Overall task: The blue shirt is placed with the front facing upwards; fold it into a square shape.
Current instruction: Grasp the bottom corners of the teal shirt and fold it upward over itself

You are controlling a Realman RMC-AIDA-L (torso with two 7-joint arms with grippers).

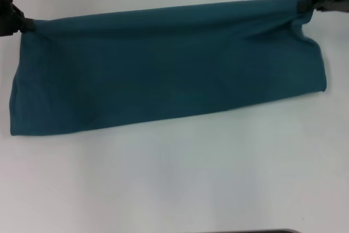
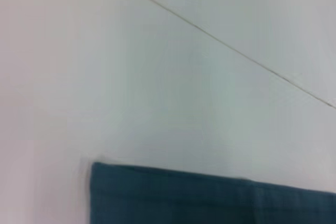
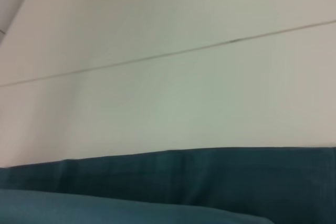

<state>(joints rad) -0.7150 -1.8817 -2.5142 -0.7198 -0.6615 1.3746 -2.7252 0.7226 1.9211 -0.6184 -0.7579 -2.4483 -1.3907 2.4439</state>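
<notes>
While the blue shirt (image 1: 163, 69) stretches across the far half of the white tabletop (image 1: 174, 178) as one long, wide band, each of its two far corners is caught by a tool. At the head view's left edge the left tool (image 1: 23, 24) is clamped on the far left corner of the cloth, and at the upper right the right tool (image 1: 312, 1) is closed on the far right corner, where the fabric bunches into small creases. Between the two tools the far edge runs as a smooth rounded fold, slightly higher on the right than on the left. No lettering or neckline shows on the upward face; only plain teal-blue fabric is visible. The band's near edge slants, reaching closer to the robot on the left side than on the right, and the left end hangs down in a straight side edge.

Seen from the left wrist camera, a squared corner of the shirt (image 2: 210, 198) lies against pale tabletop (image 2: 157, 77) crossed by a thin dark seam line (image 2: 220, 43). From the right wrist camera, the shirt's folded edge (image 3: 184, 177) spans the frame below pale surface (image 3: 173, 103) with a similar thin line (image 3: 173, 52)
</notes>
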